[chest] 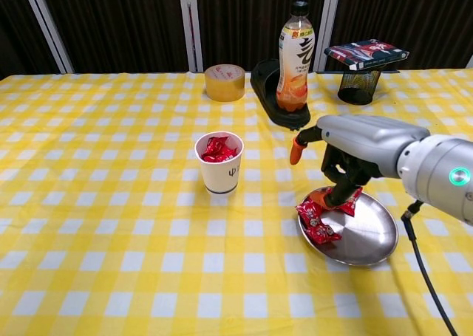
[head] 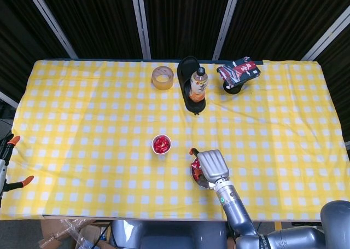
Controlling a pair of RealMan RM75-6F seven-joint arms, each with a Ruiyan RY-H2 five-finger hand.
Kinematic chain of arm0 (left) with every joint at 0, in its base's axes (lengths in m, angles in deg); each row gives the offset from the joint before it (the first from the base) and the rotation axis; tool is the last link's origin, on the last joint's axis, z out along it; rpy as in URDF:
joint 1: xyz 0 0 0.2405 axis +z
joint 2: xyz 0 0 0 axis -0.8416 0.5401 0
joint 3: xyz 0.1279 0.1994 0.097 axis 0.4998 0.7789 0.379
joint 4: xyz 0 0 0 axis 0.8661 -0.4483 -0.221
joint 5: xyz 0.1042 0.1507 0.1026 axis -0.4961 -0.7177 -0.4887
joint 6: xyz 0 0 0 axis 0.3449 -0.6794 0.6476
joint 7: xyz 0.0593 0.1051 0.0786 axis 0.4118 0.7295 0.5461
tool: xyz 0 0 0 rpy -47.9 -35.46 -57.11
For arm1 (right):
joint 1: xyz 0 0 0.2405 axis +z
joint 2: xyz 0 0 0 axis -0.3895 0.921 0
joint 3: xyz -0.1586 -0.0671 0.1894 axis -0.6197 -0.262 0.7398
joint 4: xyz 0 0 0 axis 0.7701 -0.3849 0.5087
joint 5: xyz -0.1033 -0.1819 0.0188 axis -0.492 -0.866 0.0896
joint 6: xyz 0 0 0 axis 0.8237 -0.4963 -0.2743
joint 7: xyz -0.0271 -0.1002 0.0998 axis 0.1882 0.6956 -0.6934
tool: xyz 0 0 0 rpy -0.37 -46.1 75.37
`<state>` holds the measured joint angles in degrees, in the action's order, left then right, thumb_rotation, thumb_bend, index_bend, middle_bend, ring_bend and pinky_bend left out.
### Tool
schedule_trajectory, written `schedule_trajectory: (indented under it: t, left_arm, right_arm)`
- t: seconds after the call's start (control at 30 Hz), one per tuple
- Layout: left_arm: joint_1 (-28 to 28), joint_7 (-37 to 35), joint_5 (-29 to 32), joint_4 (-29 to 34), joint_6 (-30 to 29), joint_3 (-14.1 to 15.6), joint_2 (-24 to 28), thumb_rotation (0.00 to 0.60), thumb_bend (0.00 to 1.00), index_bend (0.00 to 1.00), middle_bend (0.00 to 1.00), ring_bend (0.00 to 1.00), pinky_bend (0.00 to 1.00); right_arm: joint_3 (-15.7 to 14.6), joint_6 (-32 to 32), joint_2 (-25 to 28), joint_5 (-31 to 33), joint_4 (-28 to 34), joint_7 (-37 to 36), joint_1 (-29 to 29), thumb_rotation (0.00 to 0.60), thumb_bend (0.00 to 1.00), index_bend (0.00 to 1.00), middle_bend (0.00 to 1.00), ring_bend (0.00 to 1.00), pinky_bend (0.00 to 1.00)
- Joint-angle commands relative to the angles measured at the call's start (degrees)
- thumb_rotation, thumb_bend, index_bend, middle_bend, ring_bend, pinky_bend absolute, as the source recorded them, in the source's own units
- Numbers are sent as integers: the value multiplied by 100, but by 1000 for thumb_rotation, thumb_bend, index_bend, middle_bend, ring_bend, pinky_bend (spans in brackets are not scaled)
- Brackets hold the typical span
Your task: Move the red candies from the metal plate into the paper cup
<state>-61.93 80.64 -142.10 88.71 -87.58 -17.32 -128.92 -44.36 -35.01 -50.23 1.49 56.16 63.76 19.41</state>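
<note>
A white paper cup [chest: 219,172] [head: 161,145] stands mid-table with red candies [chest: 216,148] inside. To its right a metal plate [chest: 369,241] [head: 197,178] holds a few red candies [chest: 313,216] along its left and far side. My right hand [chest: 353,153] [head: 211,164] hangs over the plate's far left part. Its thumb points down with its orange tip [chest: 322,197] at the candies, fingers spread out to the left; I see nothing held. My left hand [head: 6,161] shows only in the head view at the table's far left edge, fingers apart and empty.
At the back stand a tape roll [chest: 225,82] [head: 162,77], a drink bottle [chest: 295,52] [head: 198,84] in a black tray [chest: 270,107], and a black mesh holder [chest: 358,89] [head: 235,85] with a packet on top. A yellow checked cloth covers the table.
</note>
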Motion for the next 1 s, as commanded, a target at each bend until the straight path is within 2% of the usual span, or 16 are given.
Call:
schedule_trajectory:
  t: [0.03,0.43,1.0]
  left_arm:
    - [9,1,-19,-14,-24,1,-10,600,46,0,0,0,0]
    - [19,24,-35,-45,-56,-3,-32,600,46,0,0,0,0]
    - [30,58,-9,-31,-64,-13,-39,600,46,0,0,0,0]
  right_arm:
    - [-136,-13,-50,-127,-62,-119,-143,600,390,313,886,902,897]
    - [-406,80,-178,-418,-359,-328,-517,600,391,361,886,902,897]
    - [-417,346,-363,-557,-693,-450,-780,600,390,398,886,902,897]
